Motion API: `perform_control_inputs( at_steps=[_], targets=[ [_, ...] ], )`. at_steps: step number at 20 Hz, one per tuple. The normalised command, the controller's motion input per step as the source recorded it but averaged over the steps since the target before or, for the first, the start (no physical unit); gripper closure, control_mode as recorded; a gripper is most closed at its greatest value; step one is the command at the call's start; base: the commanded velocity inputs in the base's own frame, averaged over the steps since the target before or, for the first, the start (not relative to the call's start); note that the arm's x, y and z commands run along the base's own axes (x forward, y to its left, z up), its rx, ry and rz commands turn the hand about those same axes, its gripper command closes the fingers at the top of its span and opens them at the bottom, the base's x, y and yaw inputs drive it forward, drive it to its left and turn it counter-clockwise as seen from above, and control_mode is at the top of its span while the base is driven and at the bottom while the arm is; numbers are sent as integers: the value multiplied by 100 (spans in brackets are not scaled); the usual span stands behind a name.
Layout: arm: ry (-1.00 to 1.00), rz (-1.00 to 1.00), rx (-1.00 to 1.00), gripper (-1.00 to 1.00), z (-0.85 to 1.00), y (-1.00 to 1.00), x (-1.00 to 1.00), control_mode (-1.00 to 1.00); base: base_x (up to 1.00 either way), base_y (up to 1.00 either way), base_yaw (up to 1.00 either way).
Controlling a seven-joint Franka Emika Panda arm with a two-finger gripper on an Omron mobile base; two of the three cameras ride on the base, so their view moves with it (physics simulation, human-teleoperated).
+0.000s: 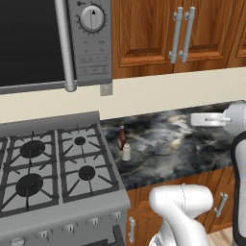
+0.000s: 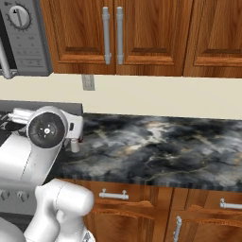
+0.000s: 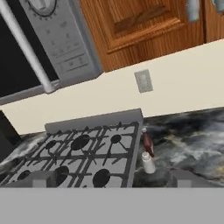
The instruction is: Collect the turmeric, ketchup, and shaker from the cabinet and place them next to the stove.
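Observation:
The ketchup (image 1: 121, 138), a slim dark red bottle, stands on the dark marble counter (image 1: 182, 144) just right of the stove (image 1: 53, 168). The small white shaker (image 1: 126, 152) stands right in front of it. Both also appear in the hand view, the ketchup (image 3: 148, 143) behind the shaker (image 3: 148, 162), beside the stove (image 3: 83, 153). My gripper (image 3: 111, 179) is open, with nothing between its fingertips (image 3: 183, 177). It hovers over the counter to the right of the two containers, pointing toward them (image 1: 197, 119). The wall cabinet (image 1: 153, 33) has its doors closed. The turmeric is out of view.
A grey microwave (image 1: 89, 38) with a dial hangs above the stove. A wall outlet (image 1: 106, 89) sits on the cream backsplash. Base cabinets with bar handles (image 2: 113, 194) run under the counter. My own arm (image 2: 47, 130) hides part of the counter's left end in the right base view.

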Motion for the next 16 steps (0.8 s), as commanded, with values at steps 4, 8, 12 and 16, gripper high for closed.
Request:
perform_control_inputs(
  at_steps=[4,8,12,16],
  targets=[
    [35,-7,1,-100,-35,20,0,-100,0,0,0],
    [23,-2,-1,-100,-34,16,-4,-100,0,0,0],
    [13,-2,-6,-100,-27,15,-19,-100,0,0,0],
    [1,-5,-13,-100,-16,11,-43,-100,0,0,0]
  ],
)
